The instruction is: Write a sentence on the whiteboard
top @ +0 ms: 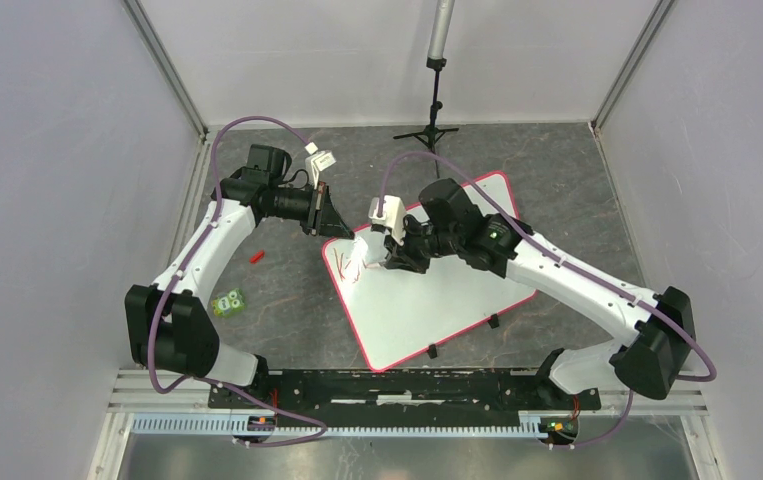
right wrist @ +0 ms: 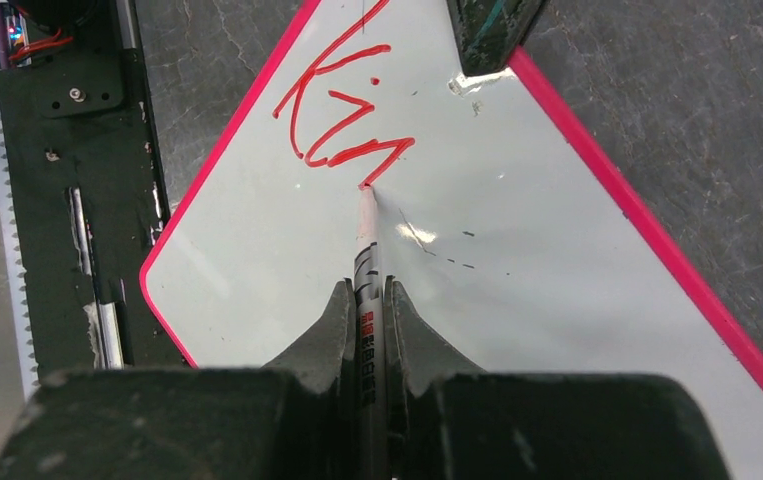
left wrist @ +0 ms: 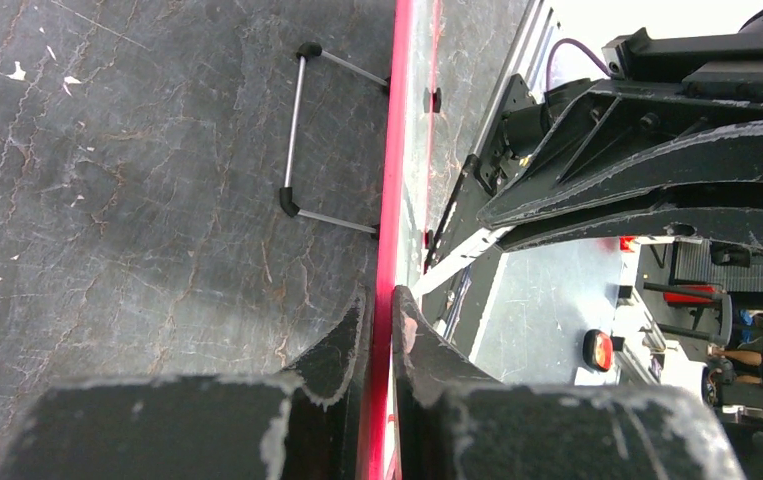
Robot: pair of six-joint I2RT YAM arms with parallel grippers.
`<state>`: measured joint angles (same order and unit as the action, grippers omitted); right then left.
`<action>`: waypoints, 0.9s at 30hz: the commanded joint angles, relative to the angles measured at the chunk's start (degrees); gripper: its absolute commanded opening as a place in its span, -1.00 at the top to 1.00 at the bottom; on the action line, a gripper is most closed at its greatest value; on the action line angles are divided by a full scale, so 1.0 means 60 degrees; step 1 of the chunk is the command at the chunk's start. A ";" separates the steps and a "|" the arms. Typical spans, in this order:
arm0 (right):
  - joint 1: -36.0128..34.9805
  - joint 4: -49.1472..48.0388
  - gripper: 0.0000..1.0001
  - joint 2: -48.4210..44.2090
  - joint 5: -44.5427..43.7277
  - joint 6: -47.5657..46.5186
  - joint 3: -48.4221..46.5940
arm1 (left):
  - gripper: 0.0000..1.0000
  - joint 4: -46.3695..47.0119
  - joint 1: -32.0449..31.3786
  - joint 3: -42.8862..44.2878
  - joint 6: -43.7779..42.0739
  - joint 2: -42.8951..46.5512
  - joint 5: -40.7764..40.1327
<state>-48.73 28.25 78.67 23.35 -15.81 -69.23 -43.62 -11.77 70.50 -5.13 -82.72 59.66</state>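
At the near edge of the table (top: pixel 287 300) the two arm bases sit on a black rail (top: pixel 397 385). Just beyond it the whiteboard (top: pixel 447 290) is propped up at a tilt and turned at an angle, one rounded corner pointing toward the rail. Two small black clips (top: pixel 494 321) sit on its near right edge. To the left, well apart from the board, a small green packet (top: pixel 227 302) rests on the table, with a small red cap (top: pixel 255 256) a little farther on.

The right end effector (right wrist: pixel 367 300) hangs over the board's left part. Its fingers are closed tight around a marker (right wrist: pixel 366 240), which runs straight out between them. The marker's red tip touches the white surface at the end of the last stroke. Of the sentence (right wrist: pixel 342 110), only the red letters "Kin" stand on the board, just ahead of the tip and near the pink rim.

Farther on, the left end effector (left wrist: pixel 382 310) is at the board's far left corner. Its fingers are nearly together and pinch the red-pink rim between them, one on each face of the board. From the right wrist view, one of these fingers shows on the rim just beyond the letters.

At the far end of the table stands a black tripod (top: pixel 435 125).
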 commanded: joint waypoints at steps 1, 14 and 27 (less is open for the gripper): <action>0.0137 -0.0075 1.00 -0.0306 -0.0119 0.0123 -0.0673 | 0.95 -0.0099 -0.0032 0.0101 -0.0170 0.0295 0.0029; 0.0425 -0.0138 1.00 -0.0277 -0.0604 0.0189 -0.0532 | 0.95 -0.0098 -0.0031 0.0099 -0.0186 0.0218 0.0058; 0.0553 -0.0284 1.00 0.0096 -0.0565 0.0196 -0.0878 | 0.95 -0.0110 -0.0031 0.0145 -0.0212 0.0121 0.0048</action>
<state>-45.93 28.32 78.39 21.39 -14.79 -71.44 -43.64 -11.77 70.50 -5.13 -82.72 59.94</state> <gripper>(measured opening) 0.114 0.130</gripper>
